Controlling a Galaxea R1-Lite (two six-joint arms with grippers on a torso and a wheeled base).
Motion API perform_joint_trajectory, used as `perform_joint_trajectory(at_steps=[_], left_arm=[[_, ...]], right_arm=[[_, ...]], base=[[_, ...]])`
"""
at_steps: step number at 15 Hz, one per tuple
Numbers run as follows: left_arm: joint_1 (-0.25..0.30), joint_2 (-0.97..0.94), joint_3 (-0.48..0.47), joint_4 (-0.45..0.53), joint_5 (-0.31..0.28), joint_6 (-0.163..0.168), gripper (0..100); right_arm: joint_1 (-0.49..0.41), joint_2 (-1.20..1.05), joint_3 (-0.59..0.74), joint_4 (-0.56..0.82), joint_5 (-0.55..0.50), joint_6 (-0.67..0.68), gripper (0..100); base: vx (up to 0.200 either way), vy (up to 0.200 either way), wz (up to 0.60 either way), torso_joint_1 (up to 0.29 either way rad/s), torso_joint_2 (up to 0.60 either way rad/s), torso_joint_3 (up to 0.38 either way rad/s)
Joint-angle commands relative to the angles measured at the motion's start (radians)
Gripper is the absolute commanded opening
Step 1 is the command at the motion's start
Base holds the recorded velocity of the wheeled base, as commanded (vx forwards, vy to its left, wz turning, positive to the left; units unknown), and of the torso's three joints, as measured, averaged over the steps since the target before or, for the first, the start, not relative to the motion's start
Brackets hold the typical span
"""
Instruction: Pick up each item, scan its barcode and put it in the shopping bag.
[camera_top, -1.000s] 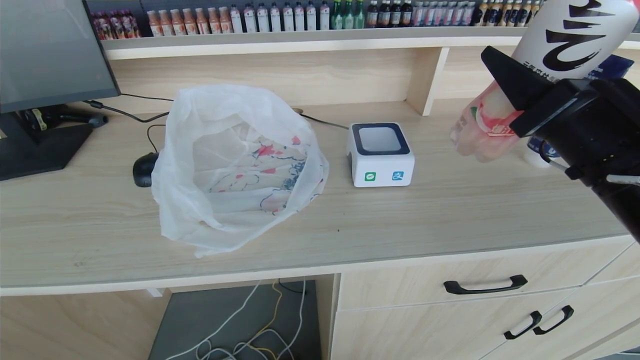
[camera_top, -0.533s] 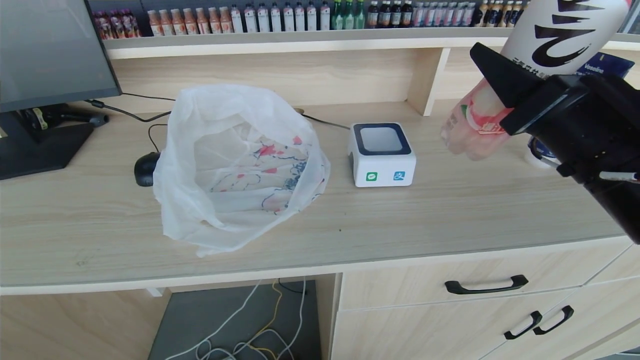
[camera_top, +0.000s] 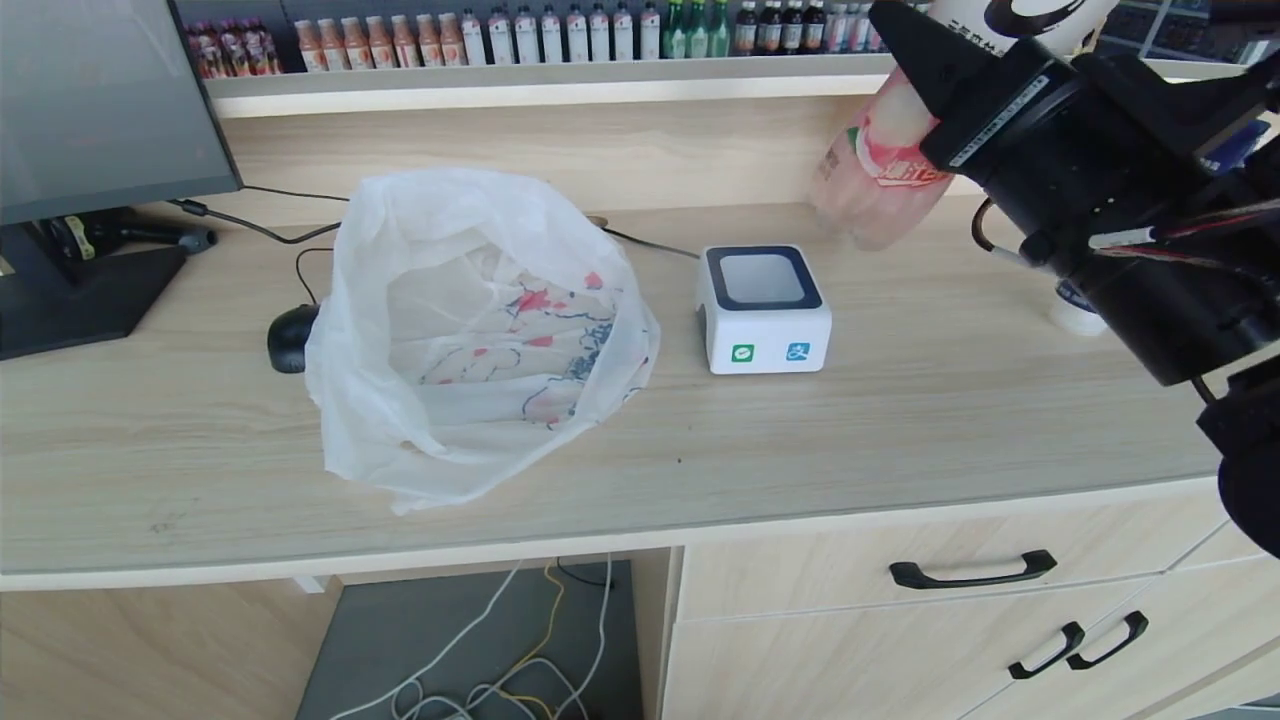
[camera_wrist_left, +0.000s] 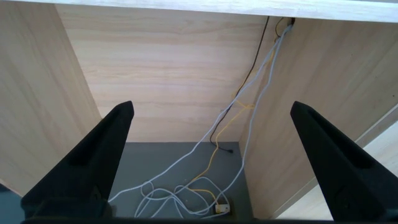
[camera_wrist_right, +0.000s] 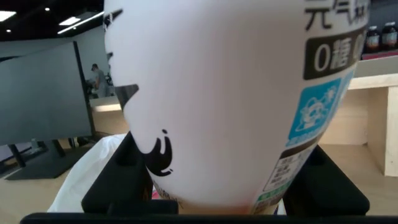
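Note:
My right gripper is shut on a drink bottle with a white label and a pink lower part. It holds the bottle tilted in the air, above and to the right of the white barcode scanner. The bottle sits close up between the fingers in the right wrist view. A white plastic shopping bag stands open on the counter, left of the scanner. My left gripper is open below the counter, over loose cables.
A black mouse lies left of the bag and a monitor stands at the far left. A white and blue jar sits at the counter's right behind my arm. Bottles line the back shelf. Drawers are below.
My right gripper has carried the bottle up and to the left, closer to the scanner. The bag and the scanner have stayed put.

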Motion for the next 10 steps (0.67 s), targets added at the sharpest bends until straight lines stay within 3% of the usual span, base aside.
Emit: perform_joint_trajectory(at_steps=[1,4,10], left_arm=[[-0.002,0.000,0.000,0.000,0.000,0.000,100],[-0.002,0.000,0.000,0.000,0.000,0.000,100],[0.000,0.000,0.000,0.000,0.000,0.000,100]], right_arm=[[0.000,0.075,-0.150,0.078,-0.001,0.055,0],[0.000,0.130,-0.273,0.164,-0.008,0.172,0],[-0.007,0.215,-0.285,0.122,-0.060,0.459,0]], base=[[0.000,0.000,0.00,0.000,0.00,0.000],[0.000,0.000,0.00,0.000,0.00,0.000],[0.000,0.000,0.00,0.000,0.00,0.000]])
